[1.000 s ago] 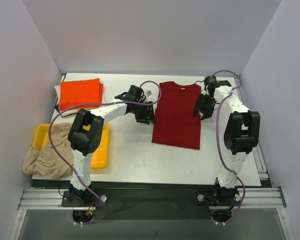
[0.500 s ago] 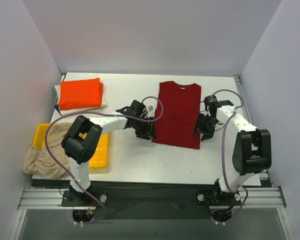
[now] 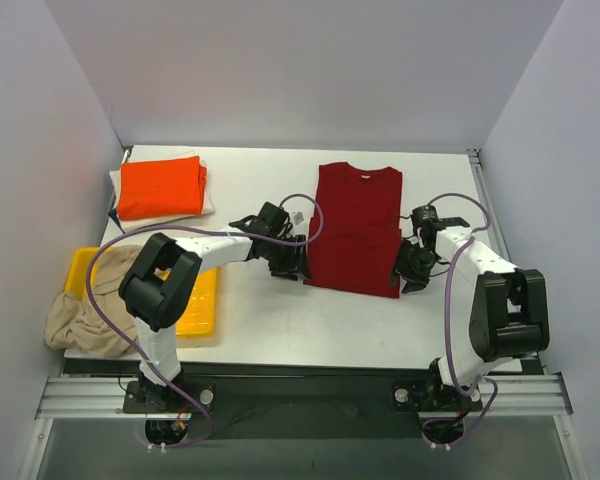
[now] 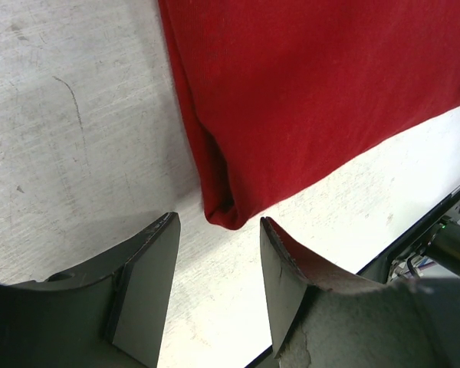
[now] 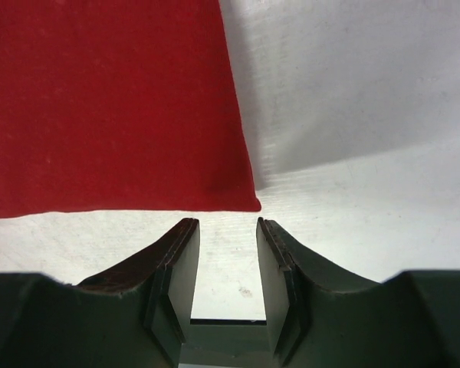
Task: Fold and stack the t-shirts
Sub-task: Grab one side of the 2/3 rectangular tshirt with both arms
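Bright, even overhead light, soft shadows, pale glare on table point(image 5: 353, 92), focus fairly sharp

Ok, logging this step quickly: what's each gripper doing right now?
Left gripper: open, empty, at the red shirt's near left corner.
Right gripper: open, empty, at its near right corner.

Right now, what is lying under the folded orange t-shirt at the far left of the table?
Under the orange t-shirt a pale cloth edge shows at its right and near sides, and a blue sliver at the left. The rest is covered.
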Motion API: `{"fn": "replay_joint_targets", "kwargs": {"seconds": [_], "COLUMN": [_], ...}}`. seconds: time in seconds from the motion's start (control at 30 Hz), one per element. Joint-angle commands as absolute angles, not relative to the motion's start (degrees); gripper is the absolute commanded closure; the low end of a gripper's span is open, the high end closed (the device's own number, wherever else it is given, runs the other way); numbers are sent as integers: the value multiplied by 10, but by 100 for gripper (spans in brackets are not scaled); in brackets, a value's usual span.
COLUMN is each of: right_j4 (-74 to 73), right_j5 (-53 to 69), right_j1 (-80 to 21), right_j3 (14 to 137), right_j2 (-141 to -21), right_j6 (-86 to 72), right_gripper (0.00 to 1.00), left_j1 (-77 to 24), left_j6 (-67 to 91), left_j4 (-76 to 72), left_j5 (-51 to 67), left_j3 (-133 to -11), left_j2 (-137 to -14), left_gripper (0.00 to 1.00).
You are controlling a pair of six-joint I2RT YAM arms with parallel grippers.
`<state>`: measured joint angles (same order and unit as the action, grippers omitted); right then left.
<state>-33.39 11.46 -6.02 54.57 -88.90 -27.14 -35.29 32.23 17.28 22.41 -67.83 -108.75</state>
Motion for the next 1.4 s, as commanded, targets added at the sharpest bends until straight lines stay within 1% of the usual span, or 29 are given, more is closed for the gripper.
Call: {"fn": "replay_joint_targets", "kwargs": {"seconds": [0.0, 0.43, 0.57, 0.73, 0.87, 0.97, 1.0, 1.1, 1.13, 1.2, 1.23, 1.27, 1.3, 1.37], "right_j4": [-331, -304, -301, -298, -298, -298, -297, -297, -296, -297, -296, -297, -297, -302], "right_j5": [113, 116, 117, 118, 119, 118, 119, 118, 117, 116, 114, 115, 115, 125], "right_j1": [-57, -57, -57, -57, -58, -57, -57, -57, -57, -57, -57, -57, -57, -57], "right_j3": [532, 502, 501, 500, 500, 500, 501, 503, 504, 510, 512, 514, 517, 523], "right_j2": [-898, -931, -940, -942, -943, -943, -946, -952, -954, -960, -962, -963, -967, -964], "right_j6": [-271, -271, -270, -272, -271, -271, -271, -268, -266, -264, -264, -260, -259, -258], "right_gripper": [64, 65, 67, 68, 69, 70, 71, 76, 77, 83, 85, 91, 94, 100], "left_j1": [-358, -381, -383, -386, -387, -388, -388, -388, -388, -388, -388, -388, -388, -388], "left_j6": [333, 335, 334, 333, 337, 339, 339, 339, 340, 338, 338, 338, 338, 338], "left_j4": [144, 174, 185, 185, 174, 166, 164, 155, 151, 149, 149, 149, 150, 155], "left_j5": [219, 184, 175, 172, 180, 183, 185, 191, 192, 196, 197, 197, 198, 197], "left_j3": [-677, -686, -693, -694, -693, -692, -691, -690, -690, -690, -690, -691, -692, -693], "left_j2": [-1067, -1090, -1099, -1107, -1114, -1119, -1120, -1122, -1123, -1126, -1127, -1128, -1127, -1122], "left_gripper": [44, 44, 48, 50, 53, 57, 64, 76, 83, 89, 95, 98, 100, 100]}}
